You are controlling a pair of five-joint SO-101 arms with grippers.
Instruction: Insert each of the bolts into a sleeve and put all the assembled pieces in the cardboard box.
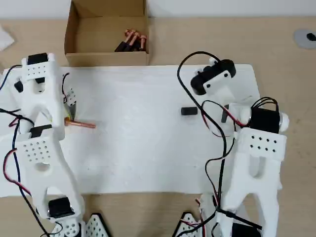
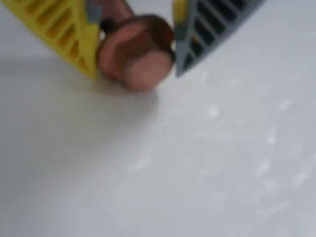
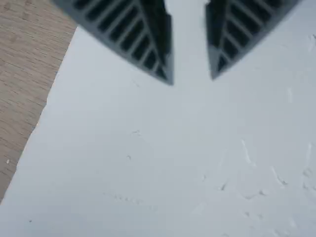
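The copper bolt [image 1: 81,125] lies low on the white mat [image 1: 148,148], on the left arm's side. Its wider end is pinched by the left hand [image 2: 136,73], and its shank points toward the mat's middle. A black sleeve [image 1: 188,111] lies alone on the mat's other half, near the right arm. The right hand [image 3: 191,76] hangs over the mat close to its border with the desk [image 3: 24,74], fingers spread around nothing. Just past the mat's far edge stands the cardboard box [image 1: 70,34], with three assembled pieces [image 1: 132,40] lying side by side inside.

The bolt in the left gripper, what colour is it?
Copper-coloured. The bolt shows best in the left wrist view, held in the left gripper.
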